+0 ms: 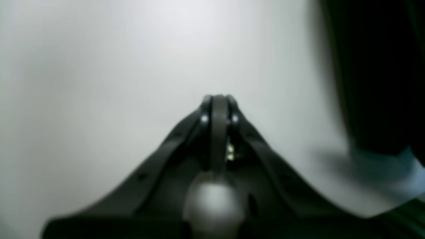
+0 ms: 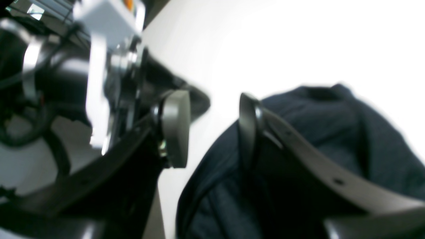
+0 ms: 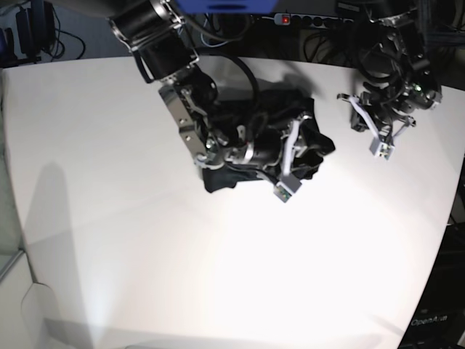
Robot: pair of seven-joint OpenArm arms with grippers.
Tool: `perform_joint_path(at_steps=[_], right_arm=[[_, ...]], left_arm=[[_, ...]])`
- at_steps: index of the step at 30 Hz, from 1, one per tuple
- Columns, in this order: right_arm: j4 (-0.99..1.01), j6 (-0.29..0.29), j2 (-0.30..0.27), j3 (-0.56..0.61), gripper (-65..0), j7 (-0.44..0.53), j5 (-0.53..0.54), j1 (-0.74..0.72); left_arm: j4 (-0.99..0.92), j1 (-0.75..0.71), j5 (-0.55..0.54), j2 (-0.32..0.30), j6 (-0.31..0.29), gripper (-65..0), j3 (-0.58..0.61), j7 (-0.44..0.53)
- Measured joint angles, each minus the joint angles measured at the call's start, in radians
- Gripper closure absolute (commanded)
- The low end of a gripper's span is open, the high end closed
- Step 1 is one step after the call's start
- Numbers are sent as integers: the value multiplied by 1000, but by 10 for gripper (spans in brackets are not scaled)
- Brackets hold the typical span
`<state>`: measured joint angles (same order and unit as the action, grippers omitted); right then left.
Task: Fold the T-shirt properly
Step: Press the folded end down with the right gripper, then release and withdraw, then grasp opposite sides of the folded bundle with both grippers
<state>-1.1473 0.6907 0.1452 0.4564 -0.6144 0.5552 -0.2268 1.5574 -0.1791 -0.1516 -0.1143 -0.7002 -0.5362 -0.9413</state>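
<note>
The black T-shirt [image 3: 247, 145] lies bunched in a heap on the white table [image 3: 145, 240], at the back middle. My right gripper [image 2: 212, 129] is open. One finger [image 2: 249, 129] is in the air above the dark fabric [image 2: 332, 132] and the other finger [image 2: 176, 129] stands over bare table. Nothing is pinched between them. In the base view that arm [image 3: 189, 109] reaches across the heap from the left. My left gripper [image 1: 217, 106] is shut and empty above bare white table. Its arm [image 3: 407, 94] is at the back right, apart from the shirt.
The table's back edge runs behind the shirt, with cables and a power strip [image 3: 305, 18] beyond it. The left arm's white camera mount [image 3: 381, 145] hangs over the table to the right of the heap. A dark blurred shape [image 1: 372, 73] fills the right side of the left wrist view.
</note>
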Motion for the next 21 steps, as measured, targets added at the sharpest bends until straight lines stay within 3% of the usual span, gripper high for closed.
perform_joint_path(at_steps=[6, 9, 15, 18, 21], right_arm=[[-2, 0, -21, -71, -250, 6, 2, -37], [-42, 0, -105, -121, -196, 0, 0, -53], [-83, 1, -242, -228, -6, -5, 2, -50], [-42, 0, -323, -276, 0, 5, -3, -19], [-29, -1, -369, -318, 0, -3, -11, 49]], left_arm=[[59, -56, 14, -6, 6, 0, 30, -14], [76, -69, 29, -15, 16, 0, 80, -14], [86, -75, 17, -4, 16, 0, 184, 1], [86, -72, 12, -3, 8, 0, 224, 3], [78, -69, 7, -4, 13, 0, 237, 5]])
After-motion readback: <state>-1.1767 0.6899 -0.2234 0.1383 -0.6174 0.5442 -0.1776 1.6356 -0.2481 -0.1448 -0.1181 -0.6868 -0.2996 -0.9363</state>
